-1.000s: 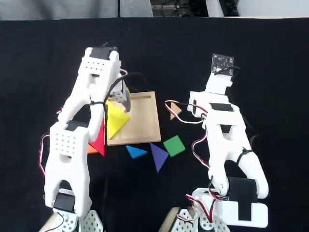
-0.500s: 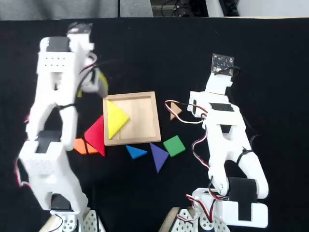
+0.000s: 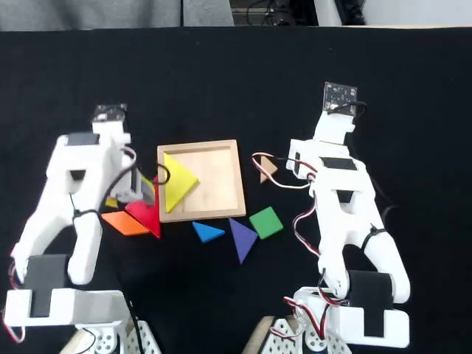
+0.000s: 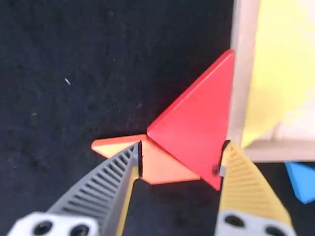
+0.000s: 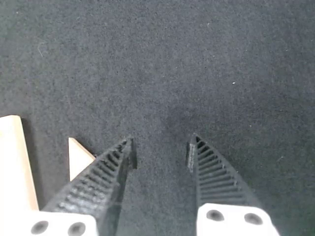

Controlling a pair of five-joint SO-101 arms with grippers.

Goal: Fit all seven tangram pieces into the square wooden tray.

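The square wooden tray [image 3: 221,193] holds a big yellow triangle [image 3: 177,181] in its left half. A red triangle [image 4: 197,130] lies against the tray's outer left edge [image 4: 242,73], and an orange piece [image 4: 152,162] touches it. My left gripper [image 4: 182,147] hangs low over these two, open, its fingers straddling the red triangle's lower corner. On the cloth in front of the tray lie a blue triangle [image 3: 207,231], a purple triangle [image 3: 242,237] and a green square [image 3: 265,222]. My right gripper [image 5: 161,142] is open over bare cloth, beside a small tan triangle [image 5: 78,155].
Black cloth covers the table [image 3: 413,110], with wide free room at the back and far right. The right arm's body [image 3: 346,214] stands to the right of the green square. The tray's right half is bare wood.
The left arm left the yellow triangle in the tray, swung out to the far left, then came over the red triangle. The right arm has not moved.
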